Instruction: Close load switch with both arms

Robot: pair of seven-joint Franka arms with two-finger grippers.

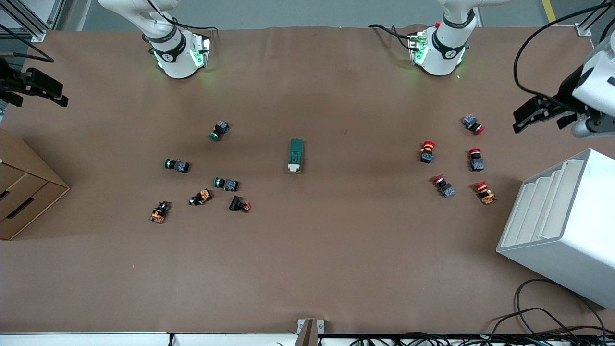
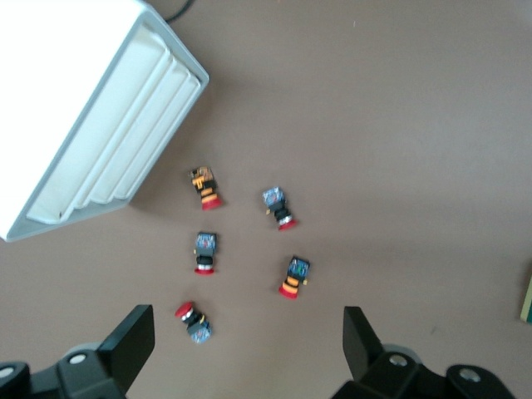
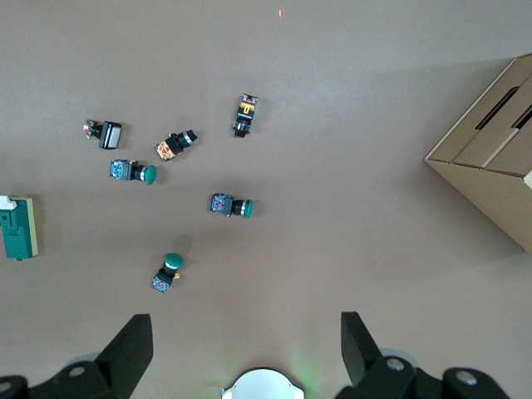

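The load switch [image 1: 296, 154] is a dark green block with a cream lever end that faces the front camera, lying in the middle of the table. It shows at the edge of the right wrist view [image 3: 18, 226], and a sliver of it shows in the left wrist view [image 2: 527, 291]. My left gripper [image 1: 540, 117] hangs high over the left arm's end of the table, open and empty [image 2: 247, 345], above the red pushbuttons. My right gripper [image 1: 33, 91] hangs high over the right arm's end, open and empty [image 3: 243, 349], above its own base [image 3: 263, 384].
Several red pushbuttons [image 1: 427, 151] lie toward the left arm's end, beside a white slotted rack [image 1: 557, 226]. Several green and orange pushbuttons [image 1: 226, 183] lie toward the right arm's end, near a cardboard drawer box [image 1: 24, 192]. Cables [image 1: 552, 322] lie at the front edge.
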